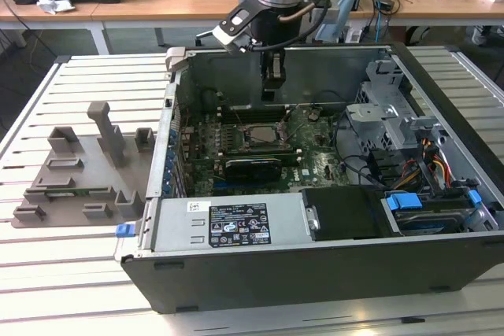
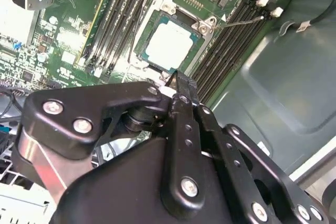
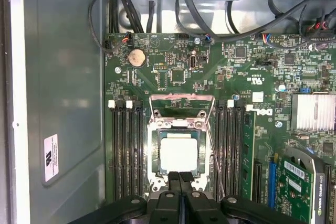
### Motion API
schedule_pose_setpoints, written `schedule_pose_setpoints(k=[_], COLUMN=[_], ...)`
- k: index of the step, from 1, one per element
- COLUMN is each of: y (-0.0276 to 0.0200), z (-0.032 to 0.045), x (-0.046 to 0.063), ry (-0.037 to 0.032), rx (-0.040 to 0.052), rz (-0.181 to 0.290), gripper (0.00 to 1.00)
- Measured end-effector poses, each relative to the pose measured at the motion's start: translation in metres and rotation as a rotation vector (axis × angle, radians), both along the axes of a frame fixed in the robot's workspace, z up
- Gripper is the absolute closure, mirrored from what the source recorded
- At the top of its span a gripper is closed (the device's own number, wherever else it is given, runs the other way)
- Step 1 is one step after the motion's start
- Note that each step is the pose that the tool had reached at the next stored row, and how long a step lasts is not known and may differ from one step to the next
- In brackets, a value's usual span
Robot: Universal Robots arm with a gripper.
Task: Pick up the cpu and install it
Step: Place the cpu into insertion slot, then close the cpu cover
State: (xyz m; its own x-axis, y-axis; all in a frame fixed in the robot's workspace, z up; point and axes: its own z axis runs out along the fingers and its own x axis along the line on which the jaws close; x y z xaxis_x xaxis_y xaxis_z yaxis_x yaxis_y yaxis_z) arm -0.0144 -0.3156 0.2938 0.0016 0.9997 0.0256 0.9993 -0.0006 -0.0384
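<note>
The cpu (image 3: 178,153), a small square chip with a silvery top, lies flat in the open socket (image 3: 155,157) on the green motherboard (image 3: 231,77). In the second wrist view the cpu (image 2: 169,44) sits just beyond my fingertips. The socket's hinged metal frame (image 3: 181,106) stands swung up behind it. My gripper (image 3: 181,178) hangs above the near edge of the socket, its two black fingers pressed together with nothing between them. In the exterior view the gripper (image 1: 271,90) is inside the open computer case, over the cpu (image 1: 260,133).
Black memory slots (image 3: 126,150) flank the socket on both sides. A thin lever wire (image 3: 214,153) runs beside it. A graphics card (image 3: 302,187), a heatsink (image 3: 313,112) and cables (image 3: 136,9) surround the board. The case wall (image 3: 58,103) is close. A grey fixture (image 1: 83,167) stands outside the case.
</note>
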Motion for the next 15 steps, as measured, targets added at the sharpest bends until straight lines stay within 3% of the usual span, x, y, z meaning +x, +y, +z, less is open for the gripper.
schedule_pose_setpoints(k=[5, 15], y=[0.0000, 0.0000], z=[0.0001, -0.0003], x=[0.000, 0.068], ry=[0.0000, 0.0010], rx=[0.0001, -0.0002], rz=[0.000, 0.000], gripper=[0.89, 0.89])
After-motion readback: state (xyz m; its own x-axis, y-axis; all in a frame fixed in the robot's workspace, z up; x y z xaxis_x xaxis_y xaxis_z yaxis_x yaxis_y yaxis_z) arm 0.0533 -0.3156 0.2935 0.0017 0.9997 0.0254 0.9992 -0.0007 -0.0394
